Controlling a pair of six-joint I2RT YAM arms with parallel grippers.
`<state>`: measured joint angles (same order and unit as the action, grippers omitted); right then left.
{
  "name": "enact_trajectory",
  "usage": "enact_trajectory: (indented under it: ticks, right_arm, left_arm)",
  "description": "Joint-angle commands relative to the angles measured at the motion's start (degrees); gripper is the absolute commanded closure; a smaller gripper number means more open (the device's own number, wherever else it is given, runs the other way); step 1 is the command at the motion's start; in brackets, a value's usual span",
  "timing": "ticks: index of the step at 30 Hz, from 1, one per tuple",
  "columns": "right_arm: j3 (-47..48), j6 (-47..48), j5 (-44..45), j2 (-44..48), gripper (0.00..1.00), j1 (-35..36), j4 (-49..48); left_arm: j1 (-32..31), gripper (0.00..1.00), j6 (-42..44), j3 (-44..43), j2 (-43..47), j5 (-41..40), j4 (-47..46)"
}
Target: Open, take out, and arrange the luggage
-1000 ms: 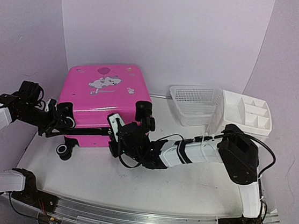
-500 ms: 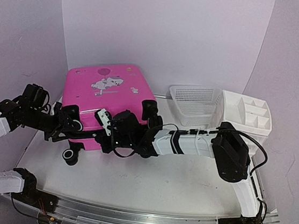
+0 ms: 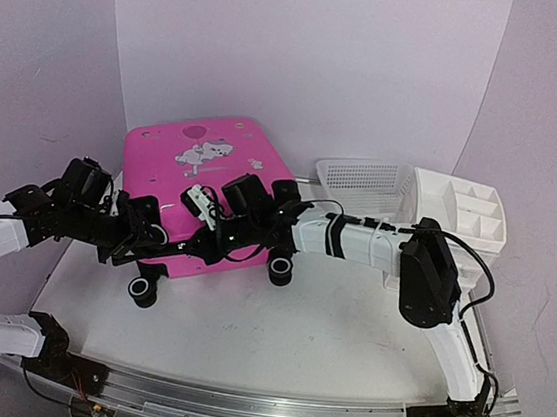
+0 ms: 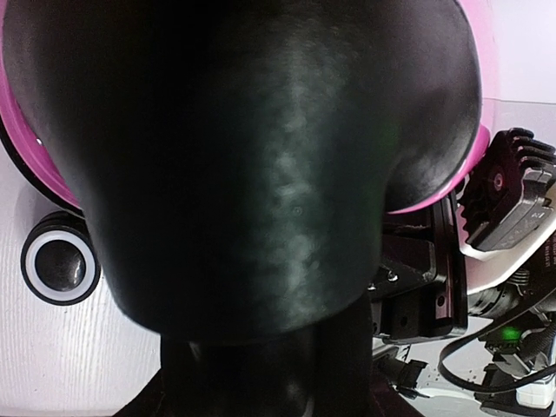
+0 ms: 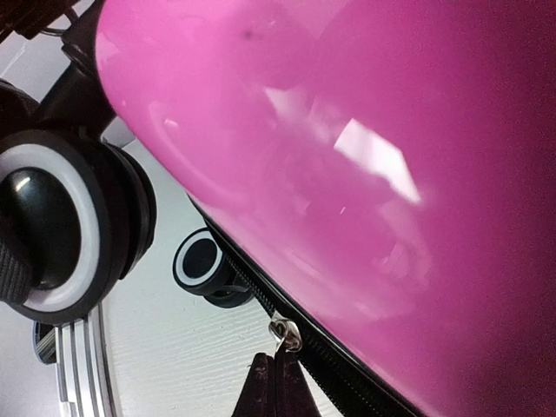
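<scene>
Backdrop: pale lilac walls [image 3: 305, 61] close in a white surface [image 3: 294, 341].
Luggage: the hot-pink luggage [image 3: 202, 175] lies on the back-left part of the surface, cartoon-printed face up, wheels toward the arms.
Wheels: one black wheel [image 3: 143, 291] sits at the near-left corner and another wheel [image 3: 280, 267] at the near-right corner, both white-ringed.
Left tool: the left tool [image 3: 146, 239] is pressed in at the near-left corner, just above that wheel. A dark rounded mass fills its own camera, but it stands about half open, most likely stopped by something between its fingers.
Right tool: the right tool [image 5: 274, 369] is closed tight, tips right at the metal zipper pull [image 5: 281, 333] on the black zipper line – whether the pull is pinched is unclear.
Right side: a white mesh basket [image 3: 362, 183] and a white divided organizer [image 3: 459, 214] stand together beside the luggage – apart from both tools.
</scene>
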<state>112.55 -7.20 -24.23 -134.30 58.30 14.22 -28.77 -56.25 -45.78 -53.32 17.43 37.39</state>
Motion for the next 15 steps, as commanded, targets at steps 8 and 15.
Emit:
enact_trajectory:
  ticks: [8,15]
  right_arm:
    - [-10.48,-10.06,3.34,6.14,0.9,4.36,-11.02]
    - [-15.47,-12.1,12.24,14.69,0.4,2.45,2.42]
  left_arm:
    - [-3.49,0.7,10.81,-7.51,-7.82,8.36,-14.02]
    - [-3.39,0.67,13.73,-4.94,-4.01,4.54,-9.24]
